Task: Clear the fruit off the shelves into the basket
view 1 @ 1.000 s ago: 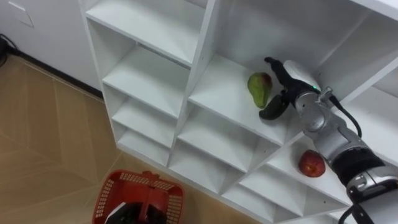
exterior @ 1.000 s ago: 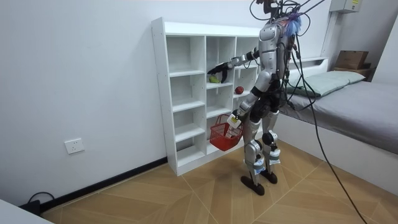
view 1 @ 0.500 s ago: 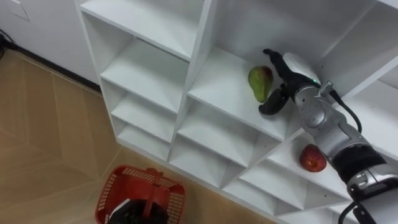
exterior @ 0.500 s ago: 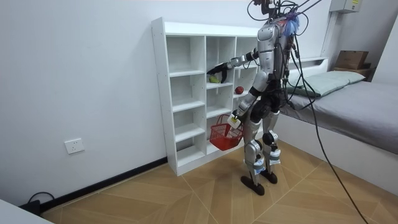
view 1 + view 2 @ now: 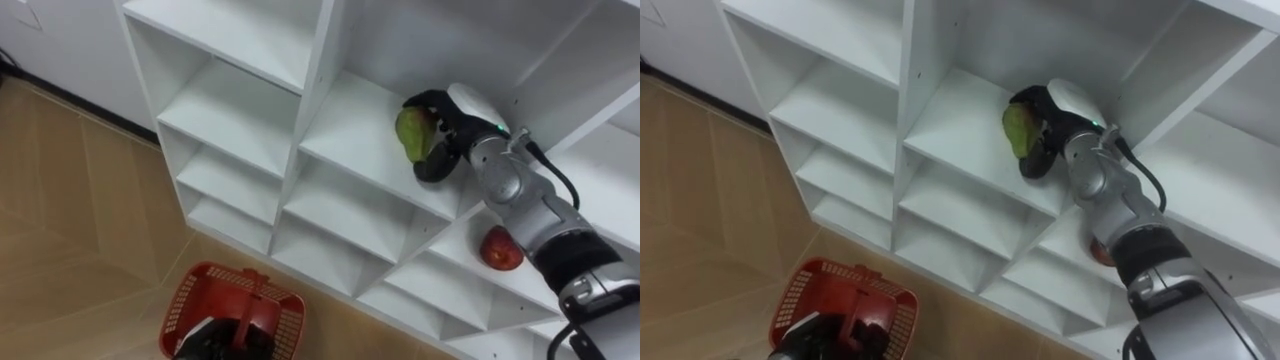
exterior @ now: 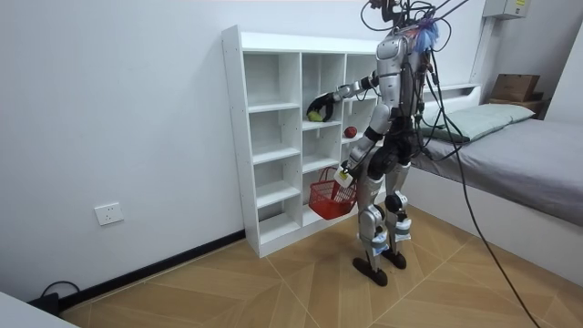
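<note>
Two fruits are in the white shelf unit (image 5: 322,60): the right hand (image 5: 455,120) has its fingers and thumb curled round a green pear (image 5: 409,133) in an upper compartment, and a red apple (image 5: 500,250) lies lower, to the right of that hand, beneath the forearm. Far below and to its left, the left hand (image 5: 205,343) grips the handle of a red basket (image 5: 183,305) over the wooden floor (image 5: 70,230)

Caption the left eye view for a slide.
Right hand curled round a green pear in the closet, red apple on a lower shelf, red basket held in the left hand.
</note>
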